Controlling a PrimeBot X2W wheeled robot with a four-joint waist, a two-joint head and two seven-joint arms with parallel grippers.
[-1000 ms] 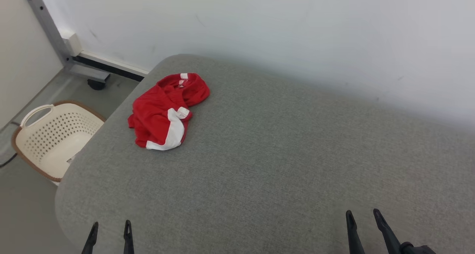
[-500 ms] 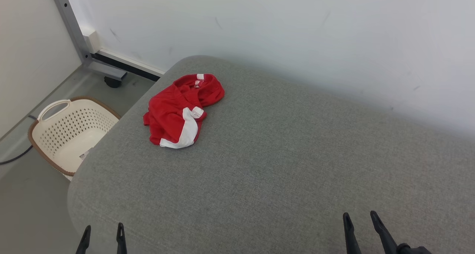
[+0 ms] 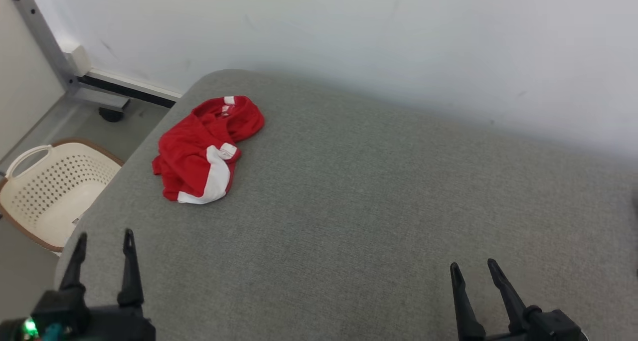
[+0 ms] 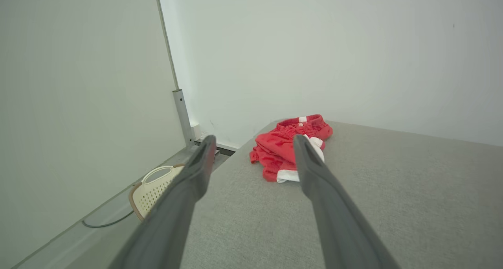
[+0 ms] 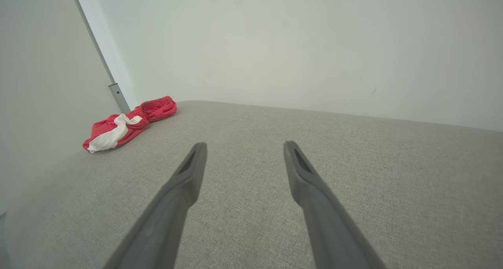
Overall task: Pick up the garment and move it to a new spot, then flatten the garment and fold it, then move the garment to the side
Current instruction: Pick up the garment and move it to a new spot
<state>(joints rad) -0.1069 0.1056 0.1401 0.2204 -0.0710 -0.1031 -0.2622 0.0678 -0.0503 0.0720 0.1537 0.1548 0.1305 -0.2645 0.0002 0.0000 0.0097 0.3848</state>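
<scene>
A crumpled red garment (image 3: pixel 199 146) with white trim lies in a heap near the far left corner of the grey padded surface (image 3: pixel 359 206). It also shows in the left wrist view as the garment (image 4: pixel 281 151) and in the right wrist view as the garment (image 5: pixel 125 123). My left gripper (image 3: pixel 103 239) is open at the near left edge, well short of the garment, with nothing between its fingers. My right gripper (image 3: pixel 472 268) is open and empty at the near right, far from the garment.
A cream perforated laundry basket (image 3: pixel 45 191) stands on the floor left of the surface. A grey metal post (image 3: pixel 42 37) on a castor foot stands at the far left by the white wall (image 3: pixel 398 42), which borders the surface's far side.
The head camera has shifted, so the whole scene slid. My left gripper has risen further into view over the near left edge. The garment lies as before.
</scene>
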